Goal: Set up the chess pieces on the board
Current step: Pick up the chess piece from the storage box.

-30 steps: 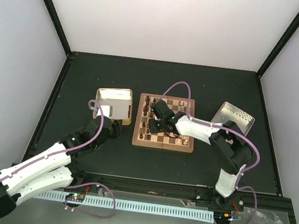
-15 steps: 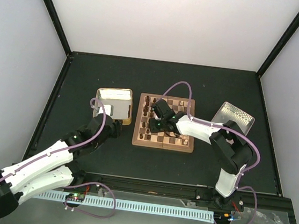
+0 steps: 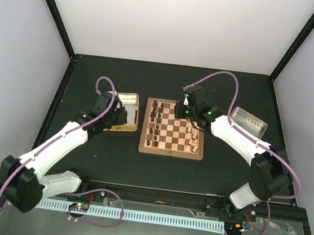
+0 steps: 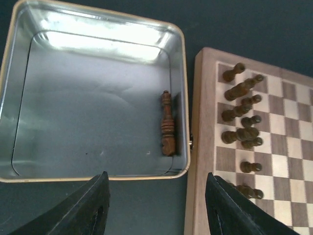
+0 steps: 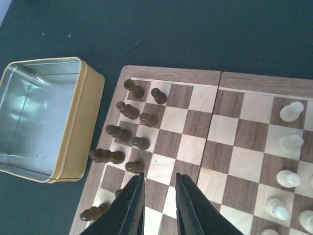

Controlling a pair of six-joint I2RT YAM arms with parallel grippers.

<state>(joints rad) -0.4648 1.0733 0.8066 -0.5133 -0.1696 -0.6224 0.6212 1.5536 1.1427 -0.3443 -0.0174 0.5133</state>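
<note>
Right arm: I see it has swung away from the dark ranks on the left half of the board, where it hung a second ago, and now sits over the board's far edge.
Right pincer (image 5: 160,178): narrow, a slim gap between the fingers with nothing in it; bare squares near the board's middle lie beneath.
Left arm: stretched further out than before, now reaching over the tin rather than crouching at its near corner.
Left pincer (image 4: 156,175): wide and empty, hovering above the tin's near rim.
Board (image 3: 170,153): mid-worktop, unmoved, just right of the tin.
Dark pieces (image 3: 155,120): crowded in the two files along the board's left side; from the right wrist view a couple near the border look tipped over, though I cannot be sure.
Pale pieces (image 3: 192,134): along the board's right side.
Stray dark piece (image 4: 167,125): lying flat inside the tin against its wall nearest the board.
Tin (image 3: 124,128): same spot as before.
Perforated tray (image 3: 248,122): right of the board, now clear of the arm that partly covered it.
Worktop (image 3: 84,154): dark surface under everything.
</note>
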